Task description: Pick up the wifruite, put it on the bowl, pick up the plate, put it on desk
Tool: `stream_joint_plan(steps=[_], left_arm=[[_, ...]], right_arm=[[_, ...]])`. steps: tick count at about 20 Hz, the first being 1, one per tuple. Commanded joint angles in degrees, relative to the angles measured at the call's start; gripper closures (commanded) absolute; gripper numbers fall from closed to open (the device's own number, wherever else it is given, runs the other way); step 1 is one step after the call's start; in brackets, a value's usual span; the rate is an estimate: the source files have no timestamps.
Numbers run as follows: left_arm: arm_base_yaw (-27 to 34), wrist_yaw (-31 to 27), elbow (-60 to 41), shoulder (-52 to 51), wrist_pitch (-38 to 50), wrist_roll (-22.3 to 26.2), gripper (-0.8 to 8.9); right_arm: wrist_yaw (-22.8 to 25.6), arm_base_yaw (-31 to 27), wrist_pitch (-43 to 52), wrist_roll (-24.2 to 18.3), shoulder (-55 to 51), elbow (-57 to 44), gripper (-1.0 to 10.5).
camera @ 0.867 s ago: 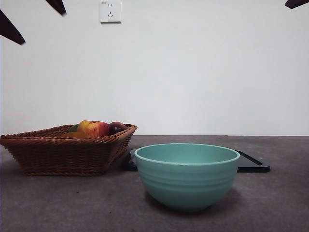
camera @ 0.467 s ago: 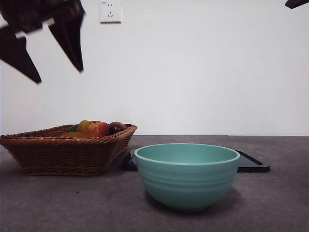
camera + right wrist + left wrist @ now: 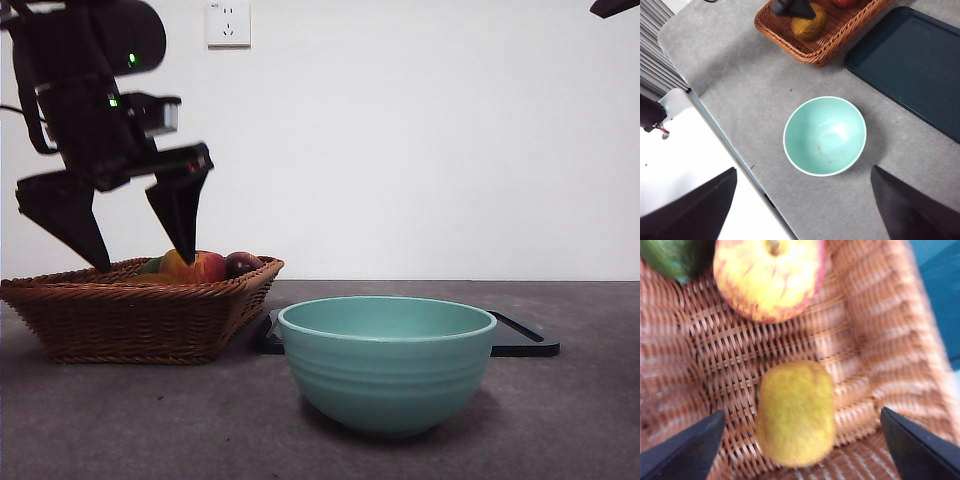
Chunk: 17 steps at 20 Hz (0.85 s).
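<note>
Big grey bench (image 3: 120,420) has the teal bowl (image 3: 387,362) sitting empty out front, ready to receive. Wicker basket (image 3: 130,310) holds the wifruite (image 3: 795,412), and the left claw (image 3: 140,260) hangs spread wide above it, jaws either side, probably lining up the grab.

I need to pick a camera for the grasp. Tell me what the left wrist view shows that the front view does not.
Only the left wrist view shows the small yellowish fruit whole, lying on the basket floor between the open left pincer tips. Only the front view clearly shows the green bowl, the dark tray behind it, and a wall socket. Both show the wicker basket and the red-yellow apple.
</note>
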Motion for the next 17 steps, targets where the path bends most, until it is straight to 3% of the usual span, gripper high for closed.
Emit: stream_joint_plan(steps=[1,8,14,17], left_arm=[[-0.31,-0.15,1.29,3.17,1.22,0.74,3.23],[-0.31,-0.76,1.29,6.75,2.95,0.90,3.39],[-0.28,-0.76,1.29,6.84,2.21,0.83,5.39],[-0.31,-0.74,1.29,6.84,2.14,0.83,5.74]], right_arm=[[0.24,0.31,0.46,-0.61,0.48,1.11,5.2],[0.46,0.31,0.48,-0.61,0.48,1.11,5.2],[0.44,0.31,0.48,-0.61,0.48,1.11,5.2],[0.44,0.31,0.48,-0.61,0.48,1.11,5.2]])
